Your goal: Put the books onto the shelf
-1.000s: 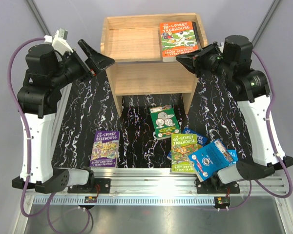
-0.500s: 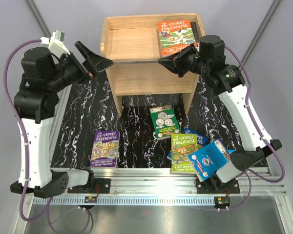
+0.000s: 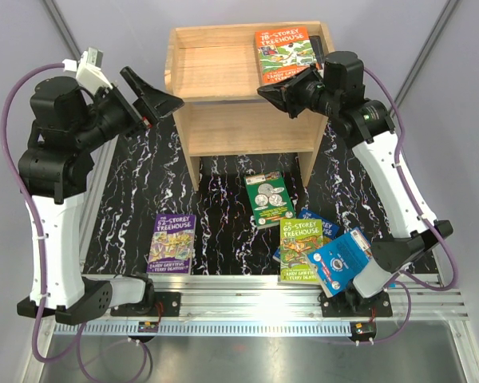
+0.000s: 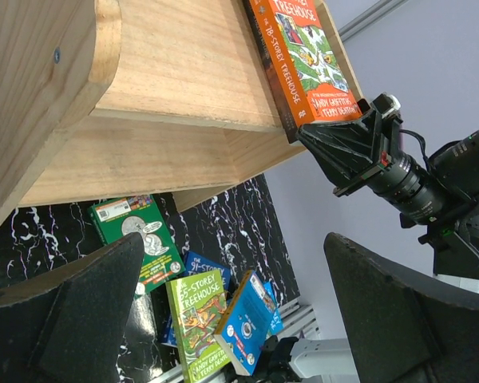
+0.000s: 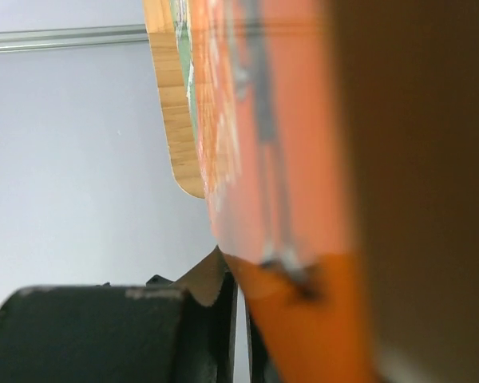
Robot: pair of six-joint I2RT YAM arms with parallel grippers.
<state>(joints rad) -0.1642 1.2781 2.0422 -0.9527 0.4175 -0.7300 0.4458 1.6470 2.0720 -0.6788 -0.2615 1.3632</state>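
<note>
The wooden shelf point(image 3: 215, 80) stands at the back of the table. An orange Treehouse book point(image 3: 283, 53) lies flat on its top tier at the right, over a dark book edge point(image 3: 320, 62). My right gripper point(image 3: 273, 93) is shut, its tips against the orange book's near edge; up close the cover point(image 5: 263, 159) fills the right wrist view beside the gripper point(image 5: 259, 275). My left gripper point(image 3: 156, 96) hangs open by the shelf's left side, holding nothing. On the table lie purple point(image 3: 174, 243), green coin point(image 3: 269, 199), green point(image 3: 301, 250), blue point(image 3: 323, 223) and bright blue point(image 3: 347, 261) books.
The bright blue book leans tilted against the right arm's base point(image 3: 375, 281). The shelf's lower tier point(image 3: 243, 128) holds nothing. The left wrist view shows the shelf's side panel point(image 4: 40, 88), the orange book point(image 4: 307, 48), the right gripper point(image 4: 335, 152) and the left gripper point(image 4: 231, 255).
My right gripper has shut and moved left to the orange book's near edge. The book has slid farther back on the top tier. The left arm barely moved.
</note>
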